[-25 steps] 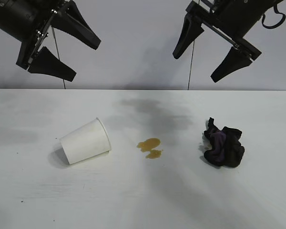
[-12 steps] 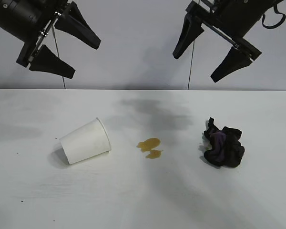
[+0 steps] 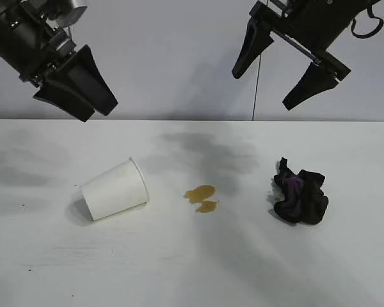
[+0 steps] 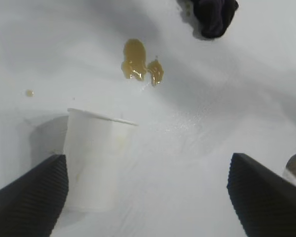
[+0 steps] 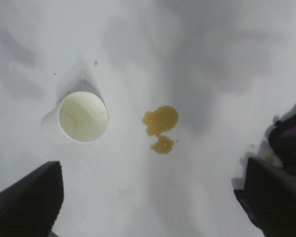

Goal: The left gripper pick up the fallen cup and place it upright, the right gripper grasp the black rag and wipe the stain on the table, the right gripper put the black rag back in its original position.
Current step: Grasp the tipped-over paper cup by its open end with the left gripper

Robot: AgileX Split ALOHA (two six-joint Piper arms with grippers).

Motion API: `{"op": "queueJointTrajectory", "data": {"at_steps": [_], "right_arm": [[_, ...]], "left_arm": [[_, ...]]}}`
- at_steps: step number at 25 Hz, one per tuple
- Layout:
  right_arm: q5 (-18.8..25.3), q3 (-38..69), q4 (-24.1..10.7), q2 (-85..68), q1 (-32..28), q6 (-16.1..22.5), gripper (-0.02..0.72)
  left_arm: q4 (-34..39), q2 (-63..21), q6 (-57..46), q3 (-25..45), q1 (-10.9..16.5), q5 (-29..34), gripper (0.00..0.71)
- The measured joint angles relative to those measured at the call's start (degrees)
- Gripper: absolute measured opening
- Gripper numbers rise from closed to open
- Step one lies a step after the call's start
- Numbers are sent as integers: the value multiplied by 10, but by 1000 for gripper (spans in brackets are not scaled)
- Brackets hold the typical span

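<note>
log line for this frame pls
left gripper: open, above cup | cup: on its side | right gripper: open, raised over black rag | stain: unwiped

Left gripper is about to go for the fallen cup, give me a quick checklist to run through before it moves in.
1. Left gripper jaws open, holding nothing: ok.
2. Cup lying on its side, clear of other things: ok.
3. Space around the cup free for the jaws: ok.
4. Stain apart from the cup: ok.
5. Right gripper raised above the black rag, jaws open, out of the way: ok.
6. Liquid left inside the cup: cannot tell.
</note>
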Motion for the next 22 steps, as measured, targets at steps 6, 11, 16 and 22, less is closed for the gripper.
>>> {"op": "queueJointTrajectory", "data": {"at_steps": [6,11,16,22], "right_arm": [[0,0,1,0,0,-1,694],[0,0,1,0,0,-1,694],[-1,0,1,0,0,-1,694],[-5,0,1,0,0,-1,694]], "left_arm": [[50,0,81,0,-61,-74,632],[124,0,48,0,-75,-122,632],[189,0,2,22,-75,-140,632],[173,0,-7,76,-75,-159,632]]}}
